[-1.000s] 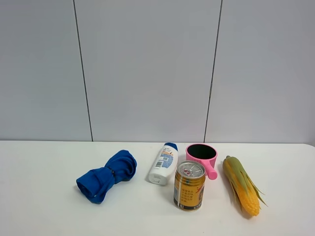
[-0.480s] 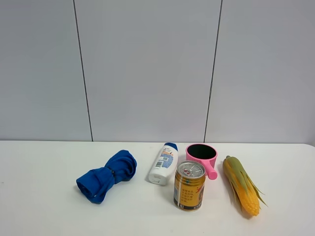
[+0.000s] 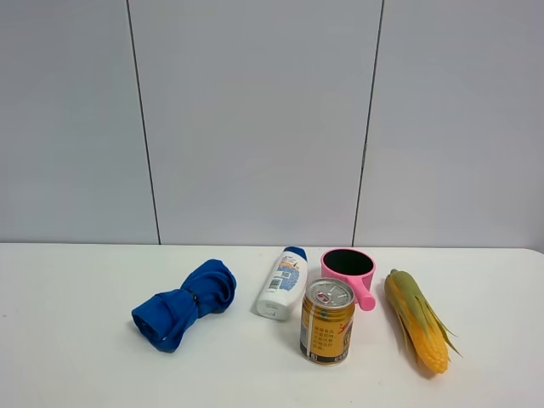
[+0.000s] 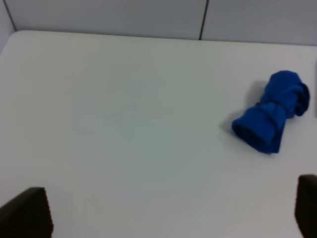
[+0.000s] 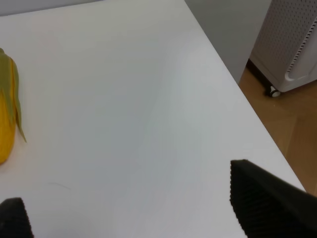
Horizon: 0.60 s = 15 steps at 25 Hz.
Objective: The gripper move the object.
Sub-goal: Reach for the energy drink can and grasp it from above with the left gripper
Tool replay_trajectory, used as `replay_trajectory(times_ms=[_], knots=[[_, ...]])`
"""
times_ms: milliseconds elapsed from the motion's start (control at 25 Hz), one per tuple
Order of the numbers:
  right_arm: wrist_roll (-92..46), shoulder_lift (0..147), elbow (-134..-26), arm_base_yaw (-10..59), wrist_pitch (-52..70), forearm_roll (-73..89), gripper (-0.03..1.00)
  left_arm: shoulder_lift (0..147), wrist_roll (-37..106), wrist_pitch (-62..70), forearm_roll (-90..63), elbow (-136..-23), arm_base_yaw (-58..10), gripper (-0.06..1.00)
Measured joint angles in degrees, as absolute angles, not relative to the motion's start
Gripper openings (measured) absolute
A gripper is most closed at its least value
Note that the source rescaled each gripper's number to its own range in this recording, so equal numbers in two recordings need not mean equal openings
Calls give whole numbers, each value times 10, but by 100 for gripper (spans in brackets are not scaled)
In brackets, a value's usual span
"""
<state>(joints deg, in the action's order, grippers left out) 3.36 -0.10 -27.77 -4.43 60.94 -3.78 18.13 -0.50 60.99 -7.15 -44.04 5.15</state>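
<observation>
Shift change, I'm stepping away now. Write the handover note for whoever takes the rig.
Left gripper: open, empty, above the table near the cloth.
Right gripper: open, empty, by the table's edge beyond the corn.
Can: upright, in front of the cup, between bottle and corn. No arm shows in the high view.
Done: nothing; can not gripped.
Left: reach the can, grip it, move it.

Behind can (image 3: 327, 321): bottle (image 3: 281, 283) and cup (image 3: 349, 274) crowded close;
Right side: corn (image 3: 416, 320) lay near;
Left side: bare table (image 3: 68, 340) reached the cloth (image 3: 184, 303)
</observation>
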Motion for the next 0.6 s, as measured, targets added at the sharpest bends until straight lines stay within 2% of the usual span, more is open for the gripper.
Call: replay_trajectory(times_ms=[200,400,600], knots=[[34,-1,-278,-44,609,-38,100,341,27,611,-118,-530,52,100],[34,-1,-278,-44,609,-38,100,464,73,606,-170,-569,48,100],[34,-1,-278,-44,609,-38,100,549,83,555,-168,-597,-20,100]])
